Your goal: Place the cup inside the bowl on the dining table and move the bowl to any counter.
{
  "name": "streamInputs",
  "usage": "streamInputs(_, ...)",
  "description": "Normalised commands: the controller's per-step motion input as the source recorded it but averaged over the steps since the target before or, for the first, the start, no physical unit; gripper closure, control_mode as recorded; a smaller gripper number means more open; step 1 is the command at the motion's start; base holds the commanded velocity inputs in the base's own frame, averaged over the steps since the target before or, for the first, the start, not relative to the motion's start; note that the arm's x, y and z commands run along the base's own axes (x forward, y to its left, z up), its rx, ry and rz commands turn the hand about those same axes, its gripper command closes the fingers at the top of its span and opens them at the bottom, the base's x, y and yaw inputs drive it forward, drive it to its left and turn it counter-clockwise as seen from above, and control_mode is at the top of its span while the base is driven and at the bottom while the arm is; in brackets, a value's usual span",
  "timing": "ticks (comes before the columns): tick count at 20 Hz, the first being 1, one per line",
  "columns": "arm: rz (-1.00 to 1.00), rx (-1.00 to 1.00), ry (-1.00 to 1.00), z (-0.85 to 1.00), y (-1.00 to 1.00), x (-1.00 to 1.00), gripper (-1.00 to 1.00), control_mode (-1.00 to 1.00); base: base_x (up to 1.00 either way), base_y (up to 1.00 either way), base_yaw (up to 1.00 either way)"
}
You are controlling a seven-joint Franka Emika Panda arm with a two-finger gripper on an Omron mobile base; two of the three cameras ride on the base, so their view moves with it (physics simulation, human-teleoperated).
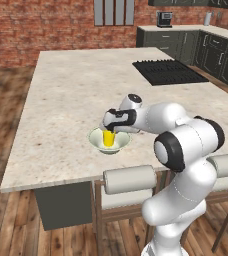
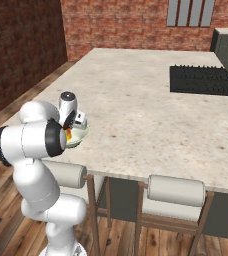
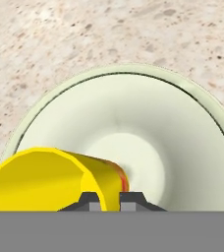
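Note:
The pale green-white bowl (image 1: 95,138) (image 2: 82,134) (image 3: 182,133) sits near the front edge of the dining table (image 1: 71,90) (image 2: 136,105). The yellow cup (image 1: 108,139) (image 2: 68,134) (image 3: 45,177) is down inside the bowl, its base near the bowl's middle. My gripper (image 1: 110,130) (image 2: 72,125) (image 3: 110,201) hangs right over the bowl, pointing down. It is shut on the cup: in the hand view the two fingertips (image 3: 89,201) stand close together with the cup's wall between them. In the right base view my arm hides most of the bowl and cup.
A black cooktop (image 1: 168,71) (image 2: 203,80) is inset at the table's far right. Padded stools (image 1: 130,181) (image 2: 176,192) stand under the front edge. The counter (image 1: 186,29) with dark cabinets and a coffee machine (image 1: 164,19) runs along the back right, before the brick wall.

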Motion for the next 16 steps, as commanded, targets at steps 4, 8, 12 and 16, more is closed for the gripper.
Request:
streamInputs(4, 0.0, 0.0, 0.0, -0.11, 0.05, 0.0, 1.0, -1.0, 0.0, 0.0, 0.0)
streamInputs(8, 0.0, 0.0, 0.0, -0.12, 0.03, 0.0, 1.0, -1.0, 0.0, 0.0, 0.0)
streamInputs(12, 0.0, 0.0, 0.0, -0.12, 0.01, 0.01, 1.0, -1.0, 0.0, 0.0, 0.0)
streamInputs(16, 0.0, 0.0, 0.0, -0.15, 0.0, 0.03, 1.0, -1.0, 0.0, 0.0, 0.0)
